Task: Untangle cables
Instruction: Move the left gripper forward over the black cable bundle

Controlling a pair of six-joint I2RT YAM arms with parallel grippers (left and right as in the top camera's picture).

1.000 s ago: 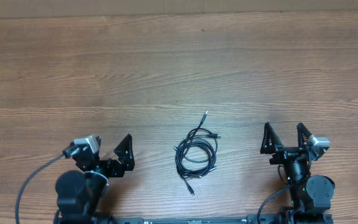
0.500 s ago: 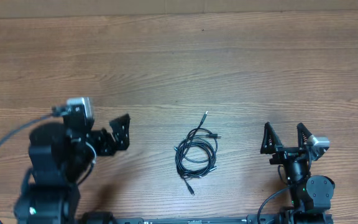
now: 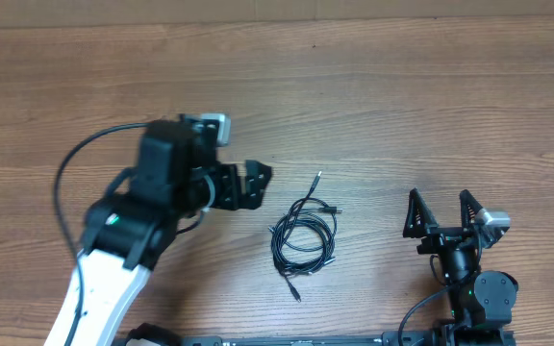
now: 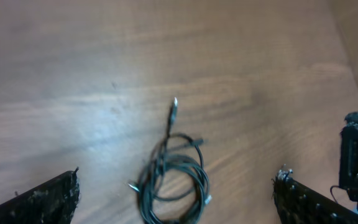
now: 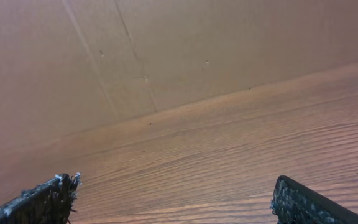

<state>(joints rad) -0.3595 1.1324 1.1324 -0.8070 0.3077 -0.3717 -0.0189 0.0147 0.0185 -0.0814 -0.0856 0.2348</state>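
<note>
Coiled cables (image 3: 304, 237) lie mid-table (image 3: 373, 96), long axis running near-to-far, top plug pointing to the far edge; left gripper (image 3: 264, 183) hovers beside them, wide open, empty; right gripper (image 3: 440, 200) wide, empty, well apart.

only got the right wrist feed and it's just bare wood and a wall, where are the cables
observer: the cables lie in one loose coil in the middle of the table. They are to the left of the right gripper, well apart from it.
operator: is the left arm on them
observer: no, the left gripper is open and holds nothing. It sits by the coil's far-left side, and the left wrist view looks down on the coil.
operator: any loose ends to grab
observer: yes, one plug end sticks out toward the far side and a second end points toward the near edge.
</note>
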